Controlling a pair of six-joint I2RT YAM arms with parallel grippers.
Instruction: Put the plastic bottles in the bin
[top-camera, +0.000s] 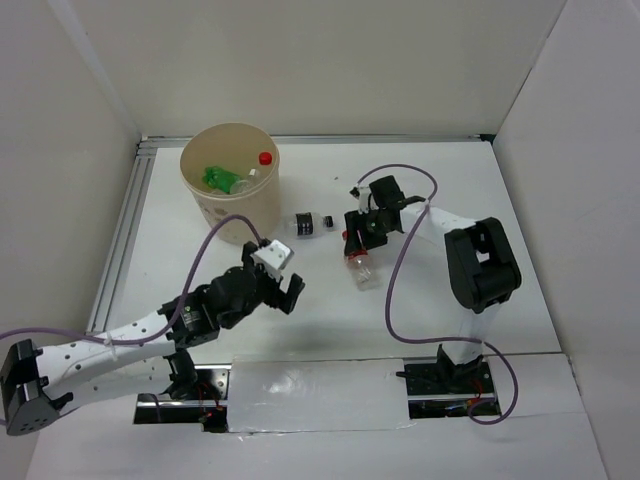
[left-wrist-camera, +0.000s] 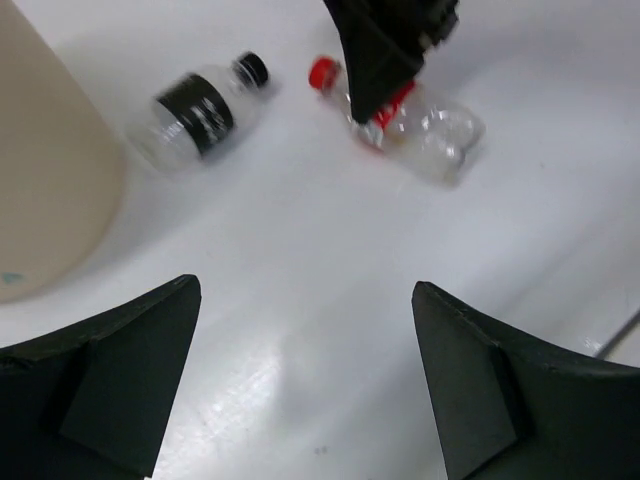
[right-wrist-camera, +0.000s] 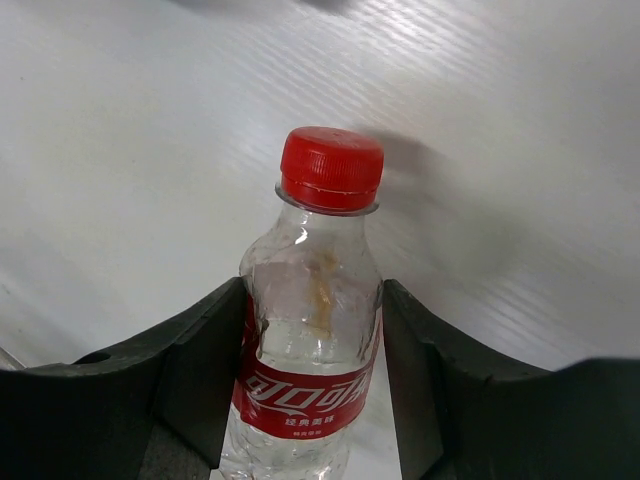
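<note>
Two grippers stood over the white table (top-camera: 330, 330). Nearest the arm bases, the left gripper (left-wrist-camera: 305, 390) hung above a bare stretch of table with its fingers spread wide and nothing between them. It pointed toward the two loose bottles farther out.

Beyond it and to the right, the red-capped bottle (top-camera: 362, 270) lay on its side on the table, its cap toward the far wall and its base toward the near edge. It was clear, with a red label around the middle. The right gripper (right-wrist-camera: 312, 340) was closed around it. The right wrist view showed one black finger pressed against each side of the body at the level of the label. The bottle looked to be resting on the table in the left wrist view.

Just left of that gripper lay the dark-labelled bottle (left-wrist-camera: 200, 110), clear with a black cap, also on its side. It sat between the right gripper and the bin, apart from both.

Farthest back and to the left, the bin (top-camera: 235, 215) stood upright near the rear corner of the table. Inside it were the green bottle (top-camera: 214, 178) and, beside that, a clear bottle (top-camera: 252, 172) with a red cap.
</note>
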